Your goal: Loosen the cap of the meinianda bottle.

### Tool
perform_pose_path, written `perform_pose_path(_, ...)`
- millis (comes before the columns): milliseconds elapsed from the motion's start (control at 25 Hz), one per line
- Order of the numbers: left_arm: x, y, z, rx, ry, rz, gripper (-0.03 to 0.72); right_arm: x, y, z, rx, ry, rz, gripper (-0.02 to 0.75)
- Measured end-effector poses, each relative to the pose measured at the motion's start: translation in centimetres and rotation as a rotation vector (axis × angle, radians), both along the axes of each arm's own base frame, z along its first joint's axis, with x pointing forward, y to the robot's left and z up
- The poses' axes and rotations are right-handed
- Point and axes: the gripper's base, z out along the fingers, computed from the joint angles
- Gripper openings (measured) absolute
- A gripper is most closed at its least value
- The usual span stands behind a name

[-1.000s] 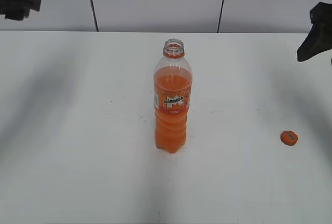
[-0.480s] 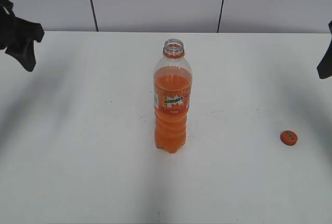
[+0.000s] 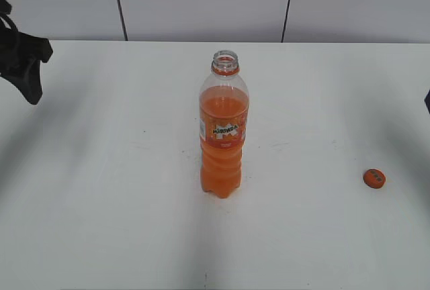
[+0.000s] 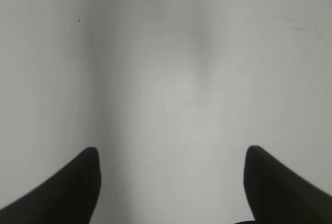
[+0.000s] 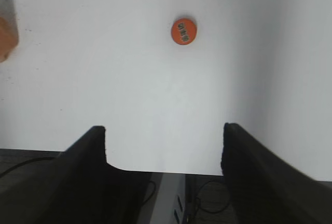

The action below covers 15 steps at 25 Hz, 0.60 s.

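the meinianda bottle [image 3: 224, 129] stands upright mid table [image 3: 101, 223] with its neck bare. the cap [image 3: 374, 178] lies flat well off to the bottle's right. left gripper [image 4: 171, 182] and right gripper [image 5: 163, 151] both gape wide, holding nothing. that orange blur at the right wrist view's left edge is probably the bottle

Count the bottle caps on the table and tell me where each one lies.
1. The cap lies flat on the table, well right of the open meinianda bottle and apart from it. No others show.
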Motion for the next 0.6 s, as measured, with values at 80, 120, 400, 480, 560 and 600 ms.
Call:
perform_pose_path(80,0.0,0.0,0.0,-0.002,0.002,0.001,0.521,0.0,-0.4,-0.1,-0.041,-0.002,0.007,0.518)
perform_pose_path(120,0.0,0.0,0.0,-0.002,0.002,0.001,0.521,0.0,-0.5,-0.1,-0.062,-0.004,0.011,0.518)
perform_pose_path(400,-0.6,-0.1,0.8,-0.032,-0.018,0.004,0.521,0.0,-0.7,-0.1,-0.085,-0.005,0.016,0.518)
perform_pose_path(480,-1.4,0.0,1.2,-0.032,-0.027,0.004,0.521,-0.2,-0.8,0.1,-0.087,-0.013,0.016,0.518)
perform_pose_path(560,-2.7,0.4,1.4,-0.02,-0.032,0.0,0.521,-0.8,-0.8,0.4,-0.087,-0.026,0.014,0.518)
perform_pose_path(600,-3.5,0.6,1.8,-0.012,-0.043,-0.002,0.521,-1.3,-0.8,0.6,-0.086,-0.035,0.015,0.518)
